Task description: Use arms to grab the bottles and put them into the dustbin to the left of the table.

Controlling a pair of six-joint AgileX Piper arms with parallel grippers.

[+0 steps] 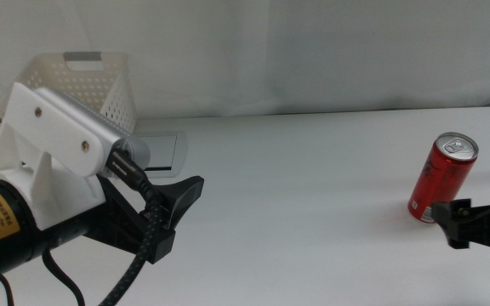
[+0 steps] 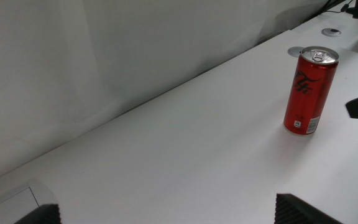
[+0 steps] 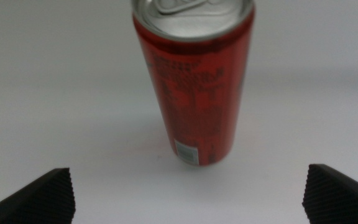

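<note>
A slim red drink can (image 1: 442, 177) stands upright on the white table (image 1: 313, 195), near the right side of the middle view. Its long axis runs vertical, with the silver lid and pull tab facing up and the base flat on the tabletop. In the left wrist view the can (image 2: 311, 90) shows dark lettering running up its side and a small pale label patch near the bottom.

The right gripper (image 1: 462, 223) comes in low from the right edge, its dark fingers just in front of the can's base, close but not around it. In the right wrist view the can (image 3: 197, 81) sits between and beyond the two jaw tips, which are spread wide apart with nothing held, so this gripper (image 3: 188, 193) is open.

The left gripper (image 1: 177, 204) hovers over the left part of the table, well apart from the can, with its white angular housing, yellow label and black cable filling the lower left corner. Its jaw tips appear at the two bottom corners of the left wrist view, far apart and empty (image 2: 166, 214).

The white perforated dustbin (image 1: 113, 93) sits at the far left behind the left arm. Just beside it lies a flat grey-white tray (image 1: 164, 153).
</note>
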